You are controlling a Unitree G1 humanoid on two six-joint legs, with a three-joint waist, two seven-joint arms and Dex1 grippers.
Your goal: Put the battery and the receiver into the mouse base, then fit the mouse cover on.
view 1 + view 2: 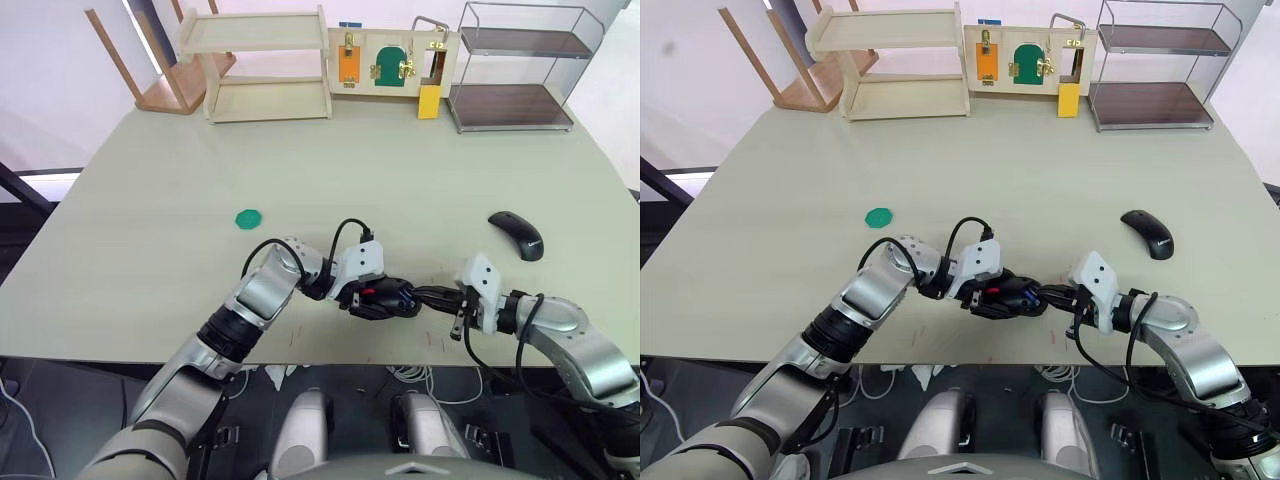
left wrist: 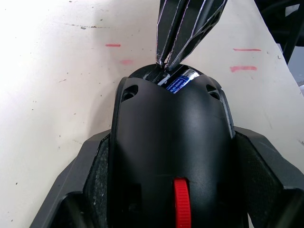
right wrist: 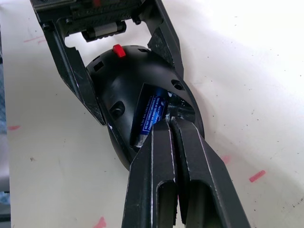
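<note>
While our left gripper (image 1: 385, 298) clamps the black oval mouse base with red wheel (image 3: 137, 90) at lower centre, our right gripper (image 3: 170, 124), fingers pinched nearly closed, should press gently beside the seated blue cylindrical battery (image 3: 149, 116).

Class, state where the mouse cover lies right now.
The mouse cover lies alone on the table's right side, beyond the right gripper.

Bright, even light; soft shadows, glare washing the wrist views.
</note>
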